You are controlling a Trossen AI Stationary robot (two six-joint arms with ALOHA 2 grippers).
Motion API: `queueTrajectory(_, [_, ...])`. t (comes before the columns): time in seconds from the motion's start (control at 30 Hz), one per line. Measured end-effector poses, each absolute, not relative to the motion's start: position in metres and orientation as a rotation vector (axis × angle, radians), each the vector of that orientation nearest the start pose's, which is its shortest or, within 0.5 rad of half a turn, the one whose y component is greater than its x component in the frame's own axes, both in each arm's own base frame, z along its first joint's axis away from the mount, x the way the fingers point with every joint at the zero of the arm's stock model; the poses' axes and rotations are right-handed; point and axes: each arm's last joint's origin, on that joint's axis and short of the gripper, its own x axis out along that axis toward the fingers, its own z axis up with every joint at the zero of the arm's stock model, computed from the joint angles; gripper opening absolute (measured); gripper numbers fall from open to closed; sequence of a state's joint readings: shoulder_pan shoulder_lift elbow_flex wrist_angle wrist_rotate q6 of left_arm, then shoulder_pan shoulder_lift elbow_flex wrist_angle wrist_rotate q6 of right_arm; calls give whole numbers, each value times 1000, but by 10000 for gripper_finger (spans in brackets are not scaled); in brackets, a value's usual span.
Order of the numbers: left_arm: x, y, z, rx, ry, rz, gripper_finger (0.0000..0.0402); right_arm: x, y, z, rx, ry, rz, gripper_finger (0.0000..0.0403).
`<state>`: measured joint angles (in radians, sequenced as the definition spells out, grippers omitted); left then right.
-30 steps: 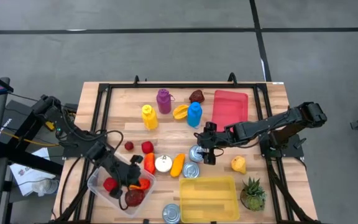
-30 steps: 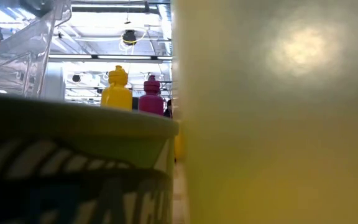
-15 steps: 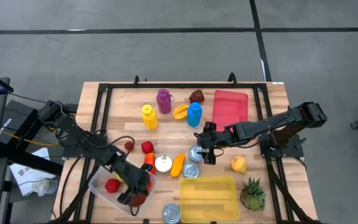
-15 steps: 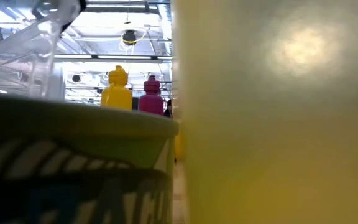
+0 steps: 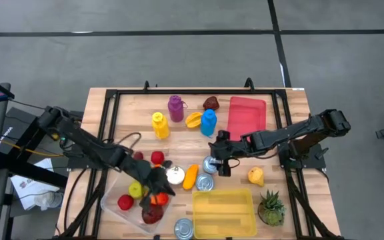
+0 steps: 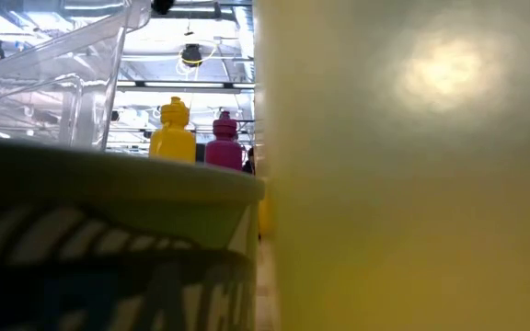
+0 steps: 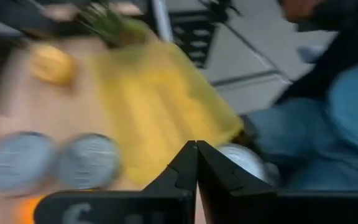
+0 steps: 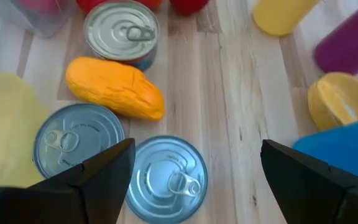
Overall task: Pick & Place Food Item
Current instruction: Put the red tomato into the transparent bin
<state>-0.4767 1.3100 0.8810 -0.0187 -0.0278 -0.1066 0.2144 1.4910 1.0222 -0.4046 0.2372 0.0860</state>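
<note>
We see both arms reaching over the wooden desk (image 5: 132,100). The left gripper (image 5: 160,188) hangs over the inner edge of the clear plastic container (image 5: 112,215), near the desk's front-left corner. Its fingers (image 7: 188,163) are pressed together, and we see nothing held between them. Inside the container lie a red item (image 5: 125,202), a yellow-green item (image 5: 136,190), an orange item (image 5: 155,199) and a dark red item (image 5: 153,214).

The right gripper (image 5: 223,163) hovers near the middle of the desk with its fingers (image 8: 98,171) spread wide and nothing between them. Directly below it stands a silver can (image 8: 166,179); a second can (image 8: 78,140) stands beside the first, next to the yellow tray (image 5: 224,213). An orange mango-shaped item (image 8: 115,88) lies beside both cans, and a third can (image 8: 120,32) stands just beyond it.

Farther back on the desk stand a yellow bottle (image 5: 159,125), a purple bottle (image 5: 175,107) and a blue bottle (image 5: 208,122). A yellow fruit piece (image 5: 193,120) lies between the purple and blue bottles. A red tray (image 5: 247,115) lies at the back right, with a dark red item (image 5: 211,103) just beside it. A yellow pear-like item (image 5: 256,176) and a small pineapple (image 5: 270,208) sit to the right of the yellow tray. Another can (image 5: 183,229) stands at the front edge, to the left of that tray.
</note>
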Motion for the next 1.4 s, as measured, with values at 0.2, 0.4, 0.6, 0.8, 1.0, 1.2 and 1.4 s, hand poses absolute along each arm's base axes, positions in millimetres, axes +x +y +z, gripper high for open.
queueTrajectory(0.2, [222,-99,300,122,408,-54,3,304,60,239,-133,808,-42,323])
queueTrajectory(0.4, [210,-65,291,125,601,101,72,307,60,241,-198,769,-7,320])
queueTrajectory(0.6, [213,-42,278,157,745,191,217,310,57,244,-209,729,-1,337])
queueTrajectory(0.8, [221,-19,265,52,864,192,332,310,54,242,-179,751,-3,356])
queueTrajectory(1.0, [229,-2,243,24,1022,221,349,309,54,242,-179,760,-4,355])
queueTrajectory(1.2, [238,-2,226,3,1128,173,330,308,55,241,-183,772,0,352])
queueTrajectory(1.4, [246,-5,208,-48,1222,80,321,307,55,240,-185,783,1,352])
